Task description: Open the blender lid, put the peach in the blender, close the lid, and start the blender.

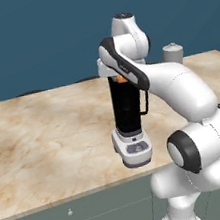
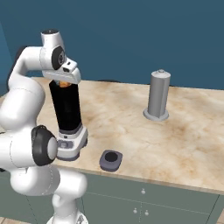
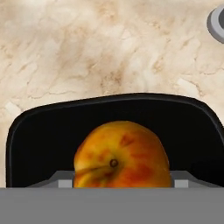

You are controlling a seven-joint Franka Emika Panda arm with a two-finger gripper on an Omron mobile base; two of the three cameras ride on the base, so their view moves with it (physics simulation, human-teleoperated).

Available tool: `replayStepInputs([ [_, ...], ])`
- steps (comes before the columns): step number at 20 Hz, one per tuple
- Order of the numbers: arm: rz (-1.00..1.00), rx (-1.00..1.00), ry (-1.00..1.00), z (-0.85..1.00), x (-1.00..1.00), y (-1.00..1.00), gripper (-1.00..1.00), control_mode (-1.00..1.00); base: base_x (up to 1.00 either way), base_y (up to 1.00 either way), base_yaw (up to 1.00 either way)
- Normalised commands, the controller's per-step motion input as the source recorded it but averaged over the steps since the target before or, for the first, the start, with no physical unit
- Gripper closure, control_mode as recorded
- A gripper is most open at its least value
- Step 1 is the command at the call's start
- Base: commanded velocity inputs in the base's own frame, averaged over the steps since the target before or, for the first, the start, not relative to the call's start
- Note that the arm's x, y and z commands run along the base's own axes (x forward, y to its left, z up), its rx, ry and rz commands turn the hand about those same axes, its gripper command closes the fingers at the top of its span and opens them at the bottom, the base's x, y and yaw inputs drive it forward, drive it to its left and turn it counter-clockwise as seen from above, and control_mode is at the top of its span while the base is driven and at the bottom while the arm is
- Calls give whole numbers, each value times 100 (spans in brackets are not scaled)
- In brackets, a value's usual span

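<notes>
While the white arm reaches over the marble-look surface, its end effector sits right on top of the one blender. It is closed around the one peach, a round orange and yellow ball with a small stem dot, held just above the open black jar mouth. Nearest the front edge lies the one blender lid, a flat dark grey rounded square with a black round knob, just beside the blender's white-grey base. The jar is tall and black with a thin side handle. Farther back stands one plain grey cylinder on a round foot, well apart from the blender.
</notes>
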Motion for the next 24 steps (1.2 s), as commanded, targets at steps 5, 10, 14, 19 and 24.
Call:
replayStepInputs([
  [5, 1, 0, 1, -15, 0, 0, -100, -100, 0, 0, 0],
  [10, 0, 0, 0, 0, 0, 0, -100, -100, 0, 0, 0],
  [14, 0, 0, 0, 0, 0, 0, -100, -100, 0, 0, 0],
  [19, 0, 0, -1, 0, 0, 0, -100, -100, 0, 0, 0],
  [24, 0, 0, -7, 38, -20, -3, -100, -100, 0, 0, 0],
])
